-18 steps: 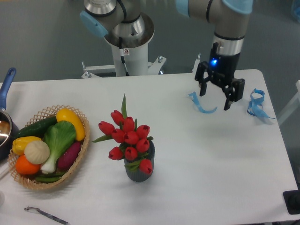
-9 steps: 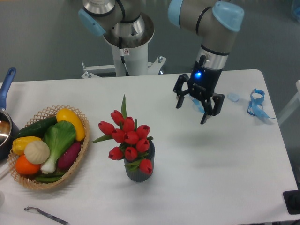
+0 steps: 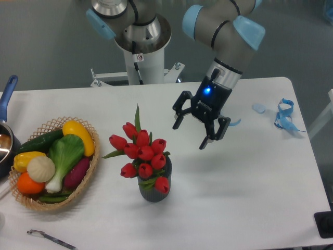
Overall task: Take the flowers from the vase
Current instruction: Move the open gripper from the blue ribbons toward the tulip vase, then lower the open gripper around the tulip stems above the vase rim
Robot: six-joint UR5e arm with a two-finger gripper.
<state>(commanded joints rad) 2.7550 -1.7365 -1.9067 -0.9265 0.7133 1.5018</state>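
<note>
The flowers (image 3: 141, 152), a bunch of red closed tulip buds with green leaves, stand in the vase (image 3: 154, 190), a small dark grey cylinder near the table's middle front. Their stems are hidden inside it. My gripper (image 3: 190, 135) hangs open and empty above the table, to the right of the bunch and slightly behind it, clear of the buds. Its two black fingers (image 3: 206, 141) point down and toward the front left.
A wicker basket (image 3: 89, 172) of vegetables sits at the left. A pan with a blue handle (image 3: 7, 91) is at the left edge. Blue ribbon scraps (image 3: 284, 115) lie at the right back. A thin metal tool (image 3: 49, 238) lies at the front left. The arm's base (image 3: 141, 52) stands behind the table.
My gripper has moved left and toward the front, from beside the blue ribbons at the right back to just right of the flowers. It stayed open. The flowers and vase have not moved.
</note>
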